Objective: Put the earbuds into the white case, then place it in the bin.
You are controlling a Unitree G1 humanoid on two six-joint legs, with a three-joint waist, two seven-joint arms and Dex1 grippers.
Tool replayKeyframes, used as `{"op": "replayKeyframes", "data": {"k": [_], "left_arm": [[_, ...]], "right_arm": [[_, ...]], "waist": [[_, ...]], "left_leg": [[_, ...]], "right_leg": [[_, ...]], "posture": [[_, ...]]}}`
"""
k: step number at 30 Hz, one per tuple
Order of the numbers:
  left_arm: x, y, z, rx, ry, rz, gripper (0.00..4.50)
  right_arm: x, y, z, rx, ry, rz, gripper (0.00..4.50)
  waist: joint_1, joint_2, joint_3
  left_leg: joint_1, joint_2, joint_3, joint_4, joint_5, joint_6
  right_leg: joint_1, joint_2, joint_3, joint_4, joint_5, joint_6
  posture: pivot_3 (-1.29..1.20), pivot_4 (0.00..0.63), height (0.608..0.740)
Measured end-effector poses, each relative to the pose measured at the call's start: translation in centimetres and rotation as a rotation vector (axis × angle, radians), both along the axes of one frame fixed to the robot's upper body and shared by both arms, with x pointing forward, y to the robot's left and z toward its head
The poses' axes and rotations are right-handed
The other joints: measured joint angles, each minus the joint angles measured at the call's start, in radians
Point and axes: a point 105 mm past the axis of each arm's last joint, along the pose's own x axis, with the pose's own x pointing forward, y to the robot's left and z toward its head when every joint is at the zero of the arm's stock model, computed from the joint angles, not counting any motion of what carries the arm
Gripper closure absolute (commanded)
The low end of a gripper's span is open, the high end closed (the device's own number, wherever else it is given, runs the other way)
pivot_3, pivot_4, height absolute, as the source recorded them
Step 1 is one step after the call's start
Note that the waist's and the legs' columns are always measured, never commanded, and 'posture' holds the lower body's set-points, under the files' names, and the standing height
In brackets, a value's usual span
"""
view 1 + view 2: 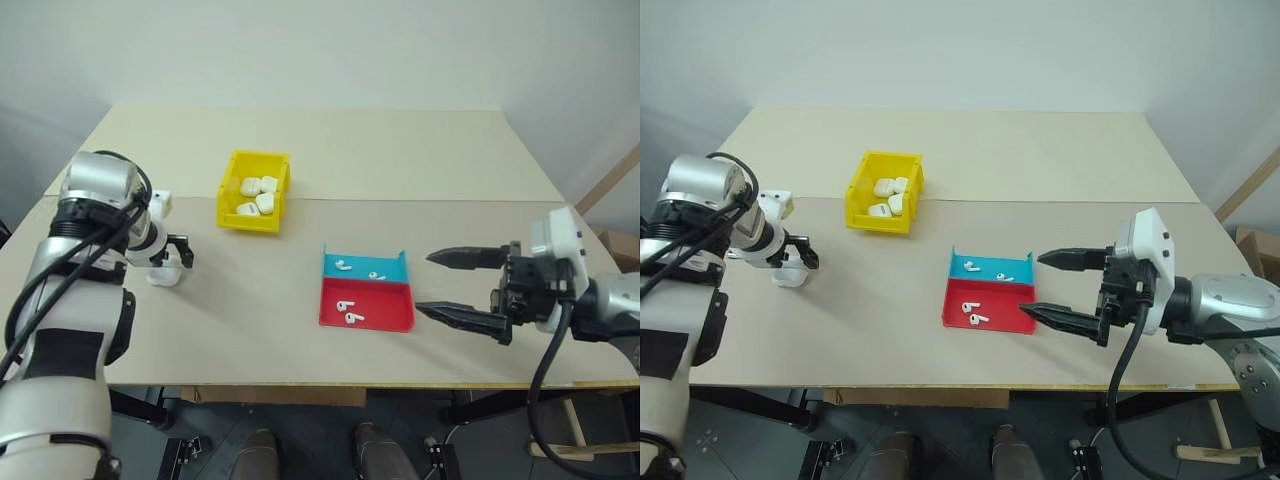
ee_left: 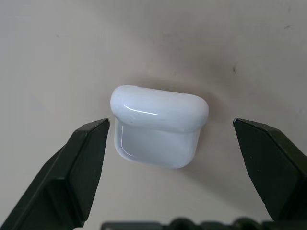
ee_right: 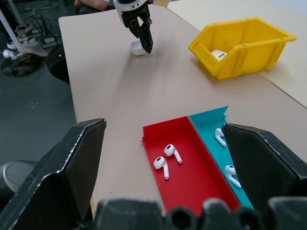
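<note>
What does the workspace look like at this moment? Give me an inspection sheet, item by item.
Surface: beige table, two boards joined.
Job's things: white case lid shut, lying on the table by itself; four earbuds in blue-and-red tray, two per half; yellow bin holding several white cases.
Clutter: nothing seen.
Grippers: left gripper open, straddling the case without touching; right gripper open beside the tray, empty.
Cables: black cables along the left arm, one under the right.
Surroundings: white wall, wooden frame at right.
</note>
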Motion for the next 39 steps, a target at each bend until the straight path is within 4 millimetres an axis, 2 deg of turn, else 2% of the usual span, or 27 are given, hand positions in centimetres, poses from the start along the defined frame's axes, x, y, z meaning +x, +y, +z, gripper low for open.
{"op": "replayKeyframes", "data": {"k": [8, 13, 26, 29, 32, 39], "left_arm": [[-0.3, 0.1, -0.4, -0.007, 0.023, -0.003, 0.00], [-0.7, 0.6, -1.5, -0.018, 0.054, 0.022, 0.00], [-0.2, 0.7, -2.0, -0.032, 0.025, 0.012, 0.00], [-0.1, 0.6, -2.0, -0.038, 0.021, 0.003, 0.61], [0.0, 0.3, -2.0, -0.046, 0.018, -0.012, 1.59], [-0.1, 0.7, -1.6, -0.026, -0.004, -0.044, 1.67]], "right_arm": [[-0.2, -0.1, -0.2, -0.004, 0.001, -0.007, 0.01], [-0.2, -0.1, -0.2, -0.005, 0.000, -0.014, 0.01], [-0.3, -0.1, 0.0, -0.009, -0.017, -0.025, 0.01], [-0.4, -0.1, 0.1, -0.011, -0.023, -0.024, 0.00], [-0.6, -0.1, -0.1, -0.013, -0.018, -0.028, 0.00], [-0.7, -0.2, -0.3, -0.015, -0.009, -0.032, 0.00]], "waist": [[0.000, 0.000, 0.000], [-0.001, 0.000, 0.000], [0.001, 0.000, -0.002], [0.003, 0.000, -0.002], [0.001, -0.001, -0.002], [-0.003, -0.001, -0.002]], "left_leg": [[0.000, 0.000, 0.000, 0.000, 0.000, 0.000], [0.000, 0.000, 0.000, 0.000, 0.000, 0.000], [0.002, 0.000, 0.000, 0.000, 0.000, 0.000], [0.002, 0.000, 0.000, 0.000, 0.000, 0.000], [0.002, 0.000, 0.000, 0.000, 0.000, 0.000], [0.001, 0.000, 0.000, 0.000, 0.000, 0.000]], "right_leg": [[0.000, 0.000, 0.000, 0.000, 0.000, 0.000], [0.000, 0.000, 0.000, 0.001, 0.000, 0.000], [0.002, 0.000, 0.000, 0.002, 0.000, 0.000], [0.002, 0.000, 0.000, 0.002, 0.000, 0.000], [0.001, 0.000, 0.000, 0.002, 0.000, 0.000], [0.000, 0.000, 0.000, 0.002, 0.000, 0.000]], "posture": [[0.00, 0.150, 0.740], [0.00, 0.150, 0.740], [0.00, 0.150, 0.740], [0.00, 0.150, 0.740], [0.00, 0.150, 0.740], [0.00, 0.150, 0.740]]}}
